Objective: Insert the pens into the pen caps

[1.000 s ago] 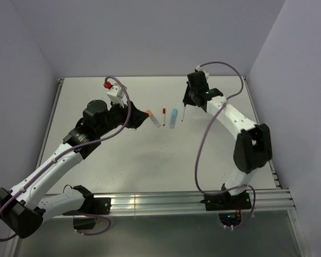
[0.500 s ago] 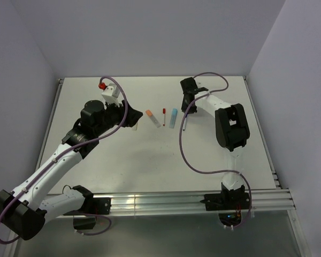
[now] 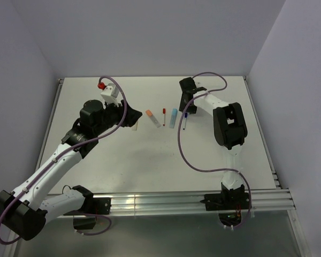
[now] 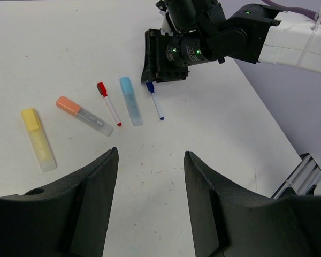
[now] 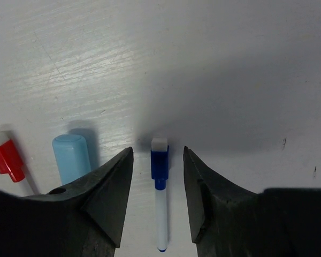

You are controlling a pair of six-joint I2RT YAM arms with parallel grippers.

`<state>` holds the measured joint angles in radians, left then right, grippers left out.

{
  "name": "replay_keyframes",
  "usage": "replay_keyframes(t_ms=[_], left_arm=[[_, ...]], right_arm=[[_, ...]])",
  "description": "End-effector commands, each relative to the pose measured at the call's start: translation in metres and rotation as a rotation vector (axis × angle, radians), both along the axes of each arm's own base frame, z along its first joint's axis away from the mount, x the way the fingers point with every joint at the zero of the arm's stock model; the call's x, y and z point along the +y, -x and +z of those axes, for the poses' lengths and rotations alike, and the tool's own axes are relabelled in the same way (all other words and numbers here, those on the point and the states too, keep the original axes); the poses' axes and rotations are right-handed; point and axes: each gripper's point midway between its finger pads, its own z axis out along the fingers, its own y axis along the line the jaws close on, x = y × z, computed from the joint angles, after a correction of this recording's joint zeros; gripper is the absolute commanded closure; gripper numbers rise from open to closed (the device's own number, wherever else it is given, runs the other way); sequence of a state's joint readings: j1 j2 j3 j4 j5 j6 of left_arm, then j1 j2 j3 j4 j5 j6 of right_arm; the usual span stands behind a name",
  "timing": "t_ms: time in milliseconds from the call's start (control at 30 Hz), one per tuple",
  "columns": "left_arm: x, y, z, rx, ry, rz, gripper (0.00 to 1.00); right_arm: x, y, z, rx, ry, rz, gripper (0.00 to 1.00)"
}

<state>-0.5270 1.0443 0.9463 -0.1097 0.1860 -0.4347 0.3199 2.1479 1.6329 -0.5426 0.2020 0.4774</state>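
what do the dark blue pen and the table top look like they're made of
Dark blue pen: probably plastic, with a smooth, slightly glossy blue cap and white barrel. Table top: perhaps painted or laminated board; matte white with faint streaks and small scuffs.

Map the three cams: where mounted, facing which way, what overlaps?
Top external: high behind the robot, looking down on the table; left arm and right arm show whole.
Left wrist: on the left arm, looking across at five pens and the right arm; own jaws at bottom.
Right wrist: on the right arm, looking straight down; own jaws flank the dark blue pen.
Shared: that pen shows in all three.
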Motion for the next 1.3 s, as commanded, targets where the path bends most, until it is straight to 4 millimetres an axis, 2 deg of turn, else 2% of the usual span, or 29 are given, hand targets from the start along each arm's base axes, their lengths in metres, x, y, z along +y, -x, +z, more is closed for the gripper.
replay_keyframes(t_ms=[0,33,67,167,200,233,267,300,333,367,400,433,467,500,533,567,600,633,700,733,767,800,833,967,1267], left_arm=[[-0.002,0.000,0.014,-0.046,0.036,-0.018,0.43],[-0.002,-0.001,0.014,-0.045,0.039,-0.016,0.43],[-0.002,0.000,0.014,-0.045,0.040,-0.017,0.43],[-0.001,0.000,0.015,-0.052,0.039,-0.015,0.43],[-0.001,0.000,0.016,-0.054,0.040,-0.013,0.43],[-0.001,0.000,0.016,-0.056,0.042,-0.015,0.43],[-0.001,0.000,0.017,-0.057,0.045,-0.016,0.43],[-0.001,0.001,0.017,-0.055,0.047,-0.018,0.43],[-0.001,0.001,0.017,-0.055,0.049,-0.018,0.43],[-0.002,0.001,0.017,-0.055,0.050,-0.023,0.43],[-0.001,0.002,0.018,-0.057,0.050,-0.023,0.43],[-0.001,0.002,0.019,-0.057,0.052,-0.023,0.43],[-0.001,0.002,0.020,-0.059,0.054,-0.026,0.43],[0.000,0.002,0.021,-0.062,0.055,-0.024,0.43],[0.000,0.003,0.023,-0.065,0.059,-0.027,0.43],[0.000,0.004,0.024,-0.068,0.063,-0.030,0.43],[0.000,0.004,0.024,-0.067,0.064,-0.031,0.43],[0.000,0.006,0.026,-0.069,0.066,-0.033,0.43],[0.001,0.006,0.029,-0.076,0.067,-0.035,0.43],[0.002,0.008,0.032,-0.088,0.071,-0.034,0.43],[0.003,0.009,0.034,-0.094,0.074,-0.034,0.43],[0.005,0.008,0.035,-0.099,0.073,-0.025,0.43],[0.007,0.008,0.038,-0.106,0.074,-0.021,0.43],[0.008,0.009,0.040,-0.116,0.078,-0.019,0.42],[0.010,0.008,0.039,-0.118,0.068,-0.008,0.42]], right_arm=[[-0.005,-0.013,0.027,-0.070,0.011,-0.024,0.46],[-0.005,-0.011,0.030,-0.076,0.006,-0.024,0.45],[-0.005,-0.012,0.046,-0.108,-0.005,-0.028,0.41],[-0.010,-0.006,0.071,-0.161,-0.014,-0.045,0.40],[-0.012,-0.001,0.097,-0.220,-0.039,-0.055,0.39],[-0.012,0.003,0.113,-0.254,-0.054,-0.056,0.37],[-0.012,0.009,0.153,-0.344,-0.098,-0.056,0.36],[-0.014,0.020,0.158,-0.356,-0.110,-0.051,0.33],[-0.014,0.028,0.174,-0.392,-0.131,-0.044,0.29],[-0.017,0.042,0.212,-0.476,-0.170,-0.041,0.27],[-0.014,0.051,0.226,-0.513,-0.205,-0.012,0.24],[-0.016,0.063,0.227,-0.522,-0.216,-0.001,0.23],[-0.020,0.080,0.257,-0.601,-0.246,0.006,0.21],[-0.018,0.092,0.255,-0.600,-0.266,0.032,0.21],[-0.020,0.102,0.263,-0.627,-0.280,0.042,0.19],[-0.025,0.119,0.285,-0.697,-0.300,0.048,0.18],[-0.029,0.129,0.278,-0.696,-0.293,0.049,0.15],[-0.036,0.143,0.294,-0.752,-0.304,0.044,0.14],[-0.040,0.158,0.290,-0.758,-0.305,0.048,0.14],[-0.040,0.165,0.292,-0.769,-0.313,0.059,0.14],[-0.043,0.176,0.302,-0.809,-0.327,0.071,0.13],[-0.045,0.181,0.294,-0.807,-0.316,0.076,0.12],[-0.050,0.189,0.300,-0.838,-0.313,0.066,0.12],[-0.059,0.198,0.300,-0.868,-0.294,0.049,0.06],[-0.052,0.195,0.295,-0.853,-0.301,0.088,0.05]])
